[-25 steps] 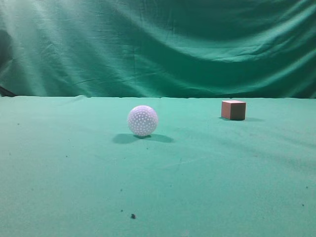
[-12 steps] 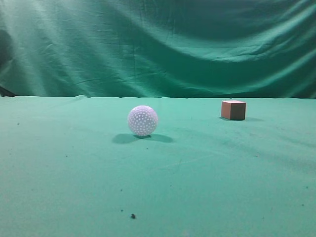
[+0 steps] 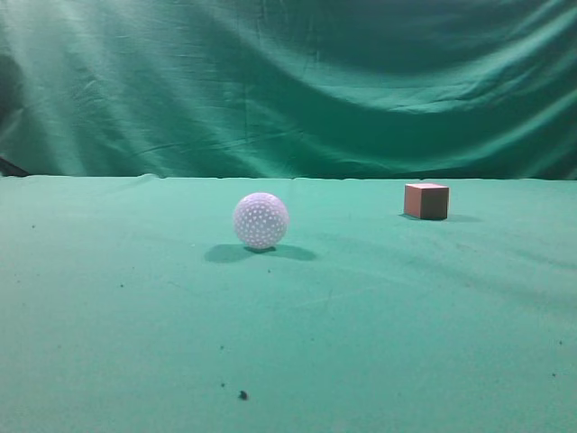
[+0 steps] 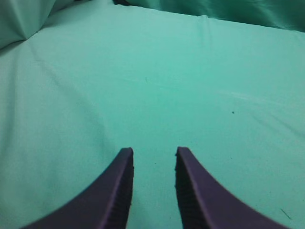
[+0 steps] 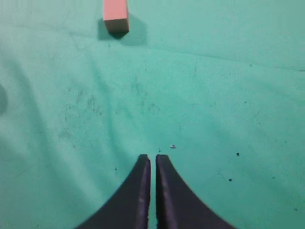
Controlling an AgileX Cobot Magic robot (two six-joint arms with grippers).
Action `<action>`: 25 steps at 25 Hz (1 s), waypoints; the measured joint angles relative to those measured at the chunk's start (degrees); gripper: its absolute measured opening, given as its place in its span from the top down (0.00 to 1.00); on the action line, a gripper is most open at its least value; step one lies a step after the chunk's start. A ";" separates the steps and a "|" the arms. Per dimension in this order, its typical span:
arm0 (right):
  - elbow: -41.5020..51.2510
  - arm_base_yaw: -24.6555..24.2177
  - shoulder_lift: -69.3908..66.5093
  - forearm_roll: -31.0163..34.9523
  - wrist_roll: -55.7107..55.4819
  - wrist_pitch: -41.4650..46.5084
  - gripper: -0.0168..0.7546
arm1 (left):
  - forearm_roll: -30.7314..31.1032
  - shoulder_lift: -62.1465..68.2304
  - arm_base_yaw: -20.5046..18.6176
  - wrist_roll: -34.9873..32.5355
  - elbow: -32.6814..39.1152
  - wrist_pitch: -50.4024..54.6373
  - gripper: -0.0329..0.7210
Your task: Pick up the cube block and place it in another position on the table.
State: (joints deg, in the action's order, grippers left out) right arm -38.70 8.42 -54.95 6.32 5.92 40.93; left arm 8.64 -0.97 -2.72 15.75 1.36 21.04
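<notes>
The cube block [image 3: 426, 200], reddish-brown with a pinkish top, sits on the green table [image 3: 379, 325] at the far right. It also shows at the top left of the right wrist view [image 5: 116, 14]. My right gripper [image 5: 153, 157] is shut and empty, well short of the cube and a little to its right. My left gripper [image 4: 154, 151] is open and empty over bare green cloth. Neither gripper shows in the exterior view.
A pale pinkish-purple ball with white dots rests on the table left of the cube, near the middle. A wrinkled green curtain [image 3: 288, 81] closes the back. Dark specks [image 3: 242, 394] dot the cloth near the front.
</notes>
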 joint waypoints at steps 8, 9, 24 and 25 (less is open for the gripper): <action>19.97 -7.42 17.19 1.63 3.14 -20.19 0.98 | 0.00 0.00 0.00 0.00 0.00 0.00 0.64; 22.25 -7.96 19.46 1.71 3.14 -22.65 0.98 | 0.00 0.00 0.00 0.00 0.00 0.00 0.64; 40.09 -8.74 54.53 2.89 2.68 -20.66 0.98 | 0.00 0.00 0.00 0.00 0.00 0.00 0.64; 40.09 -8.74 55.17 2.89 2.68 -19.59 0.98 | 0.00 0.00 0.00 0.00 0.00 0.00 0.64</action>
State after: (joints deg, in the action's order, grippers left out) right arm 1.40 -0.32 0.22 9.21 8.60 21.34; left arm 8.64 -0.97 -2.72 15.75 1.36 21.04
